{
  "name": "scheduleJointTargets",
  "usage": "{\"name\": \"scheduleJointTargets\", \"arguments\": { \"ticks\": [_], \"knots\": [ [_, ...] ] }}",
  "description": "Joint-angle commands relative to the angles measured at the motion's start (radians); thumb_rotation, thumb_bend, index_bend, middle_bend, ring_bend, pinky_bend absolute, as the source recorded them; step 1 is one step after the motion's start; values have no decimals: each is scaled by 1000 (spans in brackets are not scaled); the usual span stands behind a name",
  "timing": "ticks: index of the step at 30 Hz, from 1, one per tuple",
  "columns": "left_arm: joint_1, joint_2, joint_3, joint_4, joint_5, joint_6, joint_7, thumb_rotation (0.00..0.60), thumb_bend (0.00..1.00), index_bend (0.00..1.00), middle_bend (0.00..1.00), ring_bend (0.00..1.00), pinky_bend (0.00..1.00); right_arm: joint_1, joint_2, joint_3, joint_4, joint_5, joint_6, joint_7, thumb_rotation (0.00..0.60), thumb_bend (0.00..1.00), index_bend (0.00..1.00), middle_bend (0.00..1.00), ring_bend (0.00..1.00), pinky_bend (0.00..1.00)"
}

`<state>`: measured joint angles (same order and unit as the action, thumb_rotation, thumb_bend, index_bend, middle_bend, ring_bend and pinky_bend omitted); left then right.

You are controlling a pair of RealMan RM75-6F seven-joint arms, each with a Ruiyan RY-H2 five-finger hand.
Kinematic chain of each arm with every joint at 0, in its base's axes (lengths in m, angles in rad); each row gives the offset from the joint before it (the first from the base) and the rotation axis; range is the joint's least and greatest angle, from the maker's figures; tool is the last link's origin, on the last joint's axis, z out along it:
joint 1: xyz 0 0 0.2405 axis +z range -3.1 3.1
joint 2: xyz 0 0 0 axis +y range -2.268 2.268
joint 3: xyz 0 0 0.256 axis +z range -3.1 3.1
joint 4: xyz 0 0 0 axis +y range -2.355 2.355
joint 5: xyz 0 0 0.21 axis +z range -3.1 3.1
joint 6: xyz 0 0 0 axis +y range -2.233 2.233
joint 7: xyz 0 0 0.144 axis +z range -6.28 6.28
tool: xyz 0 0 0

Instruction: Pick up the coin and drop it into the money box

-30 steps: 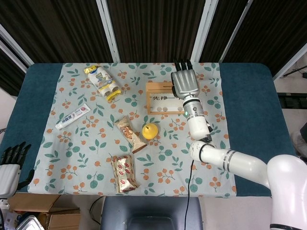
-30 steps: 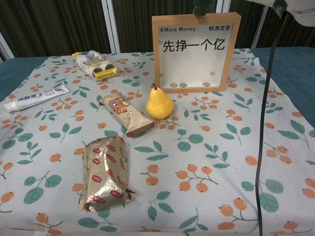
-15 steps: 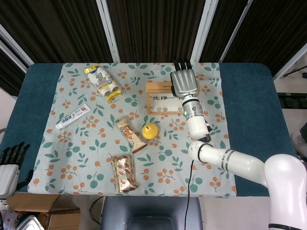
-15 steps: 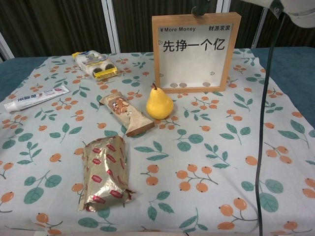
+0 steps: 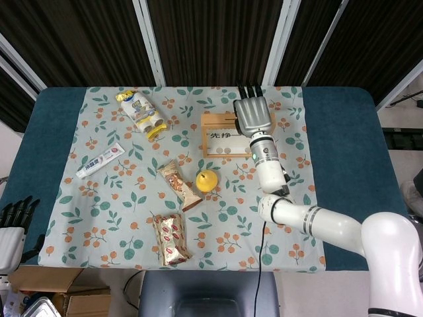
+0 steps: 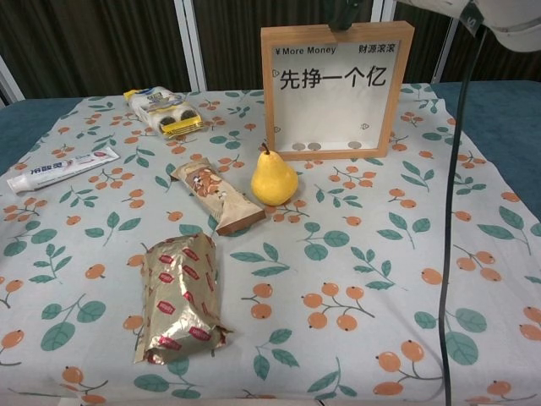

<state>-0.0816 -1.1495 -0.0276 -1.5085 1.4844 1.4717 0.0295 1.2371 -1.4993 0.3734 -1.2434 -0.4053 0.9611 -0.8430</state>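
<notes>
The money box (image 5: 221, 135) is a wooden frame with a clear front, standing upright at the back of the cloth; in the chest view the money box (image 6: 336, 89) shows three coins (image 6: 314, 146) lying at its bottom. My right hand (image 5: 254, 113) hovers over the box's top right edge, its back to the head camera and its dark fingers (image 5: 250, 88) stretched out beyond the box. One dark fingertip (image 6: 343, 17) reaches the top edge in the chest view. No coin shows in that hand; its palm side is hidden. My left hand (image 5: 13, 228) hangs off the table's front left corner, holding nothing.
On the floral cloth lie a yellow pear (image 6: 274, 178), a brown snack bar (image 6: 218, 198), a gold foil packet (image 6: 179, 295), a toothpaste tube (image 6: 62, 168) and a biscuit pack (image 6: 163, 112). A black cable (image 6: 450, 211) hangs down the right side.
My right hand has crept slightly left over the box top. The left hand has stayed at the table corner.
</notes>
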Motion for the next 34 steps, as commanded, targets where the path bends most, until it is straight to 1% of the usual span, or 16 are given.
{"name": "scheduleJointTargets", "arguments": {
  "ticks": [1, 2, 3, 4, 8, 10, 12, 15, 17, 19, 21, 23, 24, 27, 30, 34],
  "knots": [
    [0, 0, 0, 0, 0, 0, 1, 600, 400, 0, 0, 0, 0, -3, 6, -1, -7, -7, -4, 9, 600, 579, 216, 99, 0, 0],
    [0, 0, 0, 0, 0, 0, 1, 600, 400, 0, 0, 0, 0, -5, 10, 0, -12, -9, -5, 15, 600, 579, 107, 99, 0, 0],
    [0, 0, -1, 0, 0, 1, 0, 600, 400, 0, 0, 0, 0, -8, 15, 0, -19, -14, -5, 21, 600, 579, 34, 99, 0, 0],
    [0, 0, -1, 0, -1, 1, -1, 600, 400, 0, 0, 0, 0, -10, 20, -1, -24, -20, -3, 25, 600, 580, 8, 99, 0, 0],
    [0, 0, -3, 1, -2, 0, -2, 600, 399, 0, 0, 0, 0, -33, 48, 4, -64, -61, 18, 68, 600, 580, 0, 98, 0, 0],
    [1, 0, -3, 0, -4, 1, -3, 600, 400, 0, 0, 0, 0, -59, 80, 4, -106, -106, 41, 105, 600, 579, 0, 98, 0, 0],
    [2, 0, -4, 1, -3, 4, -5, 600, 400, 0, 0, 0, 0, -103, 126, -8, -164, -176, 82, 144, 600, 579, 0, 97, 0, 0],
    [2, 1, -6, 2, -1, 8, -10, 600, 400, 0, 0, 0, 0, -211, 218, -51, -291, -311, 169, 233, 600, 579, 0, 86, 0, 0],
    [1, 0, -7, 3, 0, 9, -13, 600, 399, 0, 0, 0, 0, -303, 279, -96, -373, -416, 243, 303, 600, 579, 0, 64, 0, 0],
    [0, -1, -9, 4, 2, 10, -15, 600, 399, 0, 0, 0, 0, -425, 342, -171, -445, -551, 336, 401, 600, 577, 0, 36, 0, 0],
    [-2, -2, -10, 3, 6, 11, -15, 600, 399, 0, 0, 0, 0, -549, 397, -261, -484, -670, 418, 493, 600, 565, 0, 9, 0, 0],
    [-5, -3, -11, 0, 11, 13, -11, 600, 399, 0, 0, 0, 0, -663, 432, -353, -488, -763, 480, 574, 600, 542, 0, 0, 0, 0],
    [-6, -3, -11, -2, 14, 15, -8, 600, 400, 0, 0, 0, 0, -707, 441, -388, -482, -792, 501, 605, 600, 524, 0, 0, 0, 0],
    [-7, -5, -12, -6, 21, 22, -1, 600, 400, 0, 0, 0, 0, -832, 426, -460, -419, -842, 568, 688, 600, 479, 0, 0, 0, 0],
    [-7, -6, -11, -10, 25, 25, 3, 600, 400, 0, 0, 0, 0, -928, 373, -474, -335, -835, 615, 758, 600, 466, 0, 0, 0, 0],
    [-7, -2, -10, -12, 29, 27, 8, 600, 400, 0, 0, 0, 0, -1000, 325, -469, -269, -829, 627, 824, 600, 467, 0, 0, 0, 0]
  ]
}}
